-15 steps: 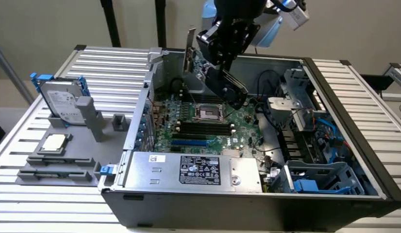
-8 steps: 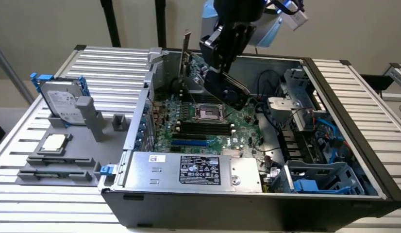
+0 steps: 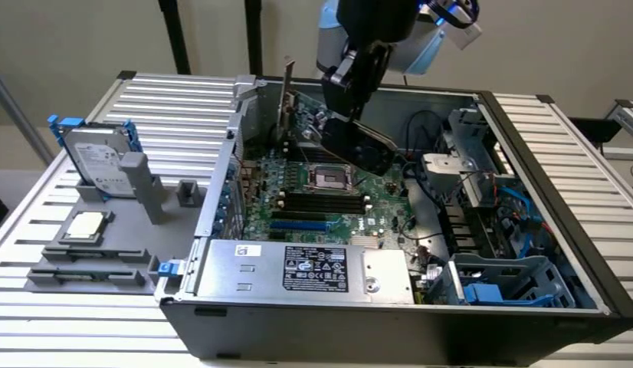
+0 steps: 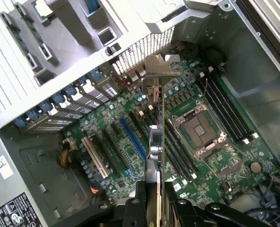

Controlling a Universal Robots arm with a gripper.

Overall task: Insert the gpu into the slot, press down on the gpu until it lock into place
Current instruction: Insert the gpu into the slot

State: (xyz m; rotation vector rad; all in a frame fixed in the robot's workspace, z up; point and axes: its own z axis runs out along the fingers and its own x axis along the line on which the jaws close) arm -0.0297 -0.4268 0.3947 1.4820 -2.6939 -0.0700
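Note:
My gripper [image 3: 349, 115] is shut on the gpu [image 3: 355, 146], a thin black card that hangs tilted inside the open computer case, above the motherboard near the processor socket. In the wrist view the gpu [image 4: 155, 142] shows edge-on, running away from my gripper [image 4: 153, 205] to its silver end bracket [image 4: 161, 66]. The bright-blue slot [image 3: 299, 228] lies on the board toward the power-supply side, apart from the card. Seen from the wrist, the slot [image 4: 133, 137] runs beside the card's edge with a gap between them.
The grey power-supply box [image 3: 296, 268] borders the board at the front. The silver processor socket [image 4: 201, 130] and black memory strips [image 4: 230, 111] lie beside the card. A thin upright bracket [image 3: 288, 96] hangs in the air at the end of the held card. A hard drive [image 3: 96, 165] rests outside on a grey fixture.

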